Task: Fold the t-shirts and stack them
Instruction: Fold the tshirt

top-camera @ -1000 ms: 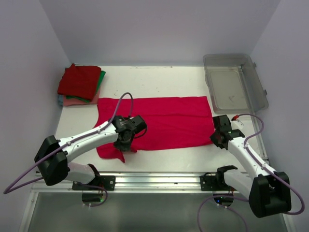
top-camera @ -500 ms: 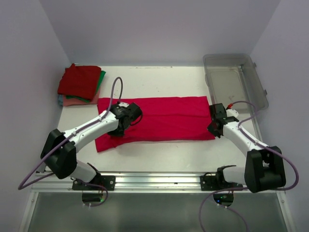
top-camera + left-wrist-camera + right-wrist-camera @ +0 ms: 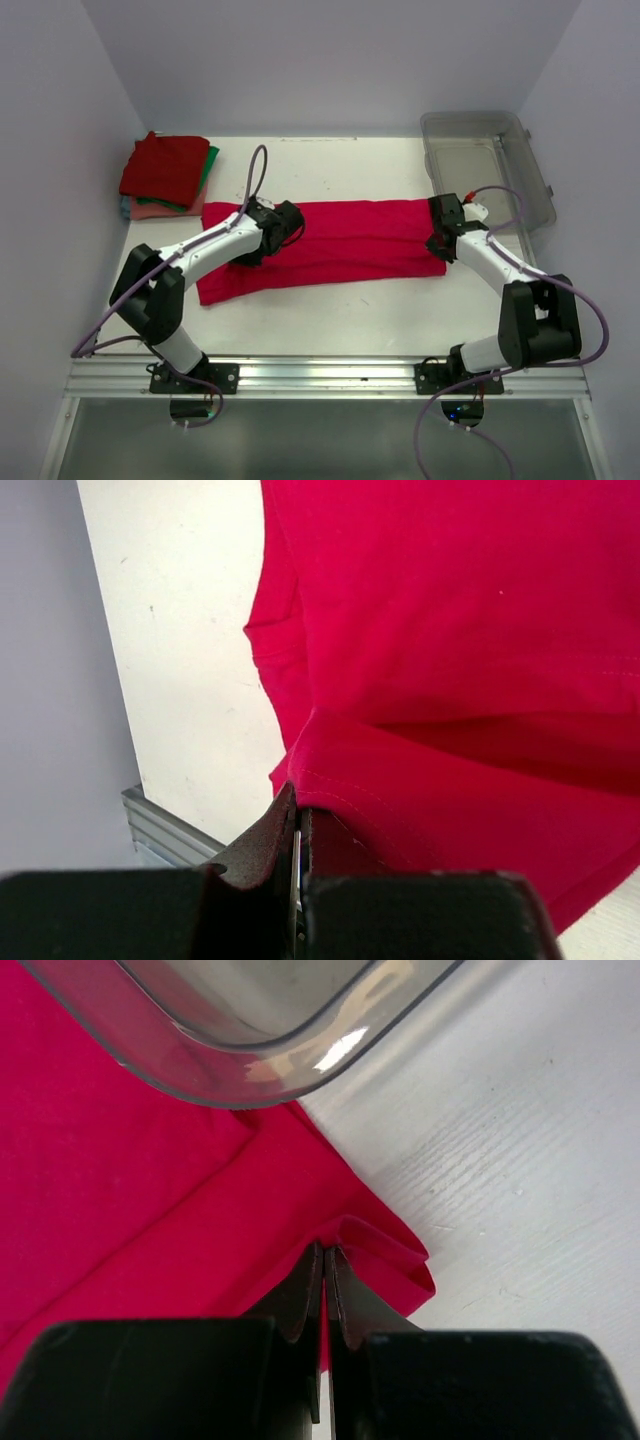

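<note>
A bright crimson-pink t-shirt (image 3: 350, 240) lies as a long band across the middle of the white table (image 3: 330, 170), its near part doubled over. My left gripper (image 3: 268, 240) is shut on its hem near the left end; the left wrist view shows the stitched edge (image 3: 340, 795) pinched at the fingertips (image 3: 297, 805). At the right end my right gripper (image 3: 440, 245) is shut on a folded corner of the same shirt (image 3: 120, 1190), the cloth bunched around its tips (image 3: 325, 1252). Folded dark red, green and salmon-pink t-shirts (image 3: 165, 172) are stacked at the far left corner.
A clear grey plastic bin (image 3: 487, 170) stands at the far right, and its rim (image 3: 250, 1050) lies just beyond the right gripper. An aluminium rail (image 3: 320, 375) runs along the table's near edge. White walls close in the left, back and right.
Both grippers have carried the shirt's near edge away from the rail toward the far side. The shirt is now a narrower band, and both arms reach further out.
</note>
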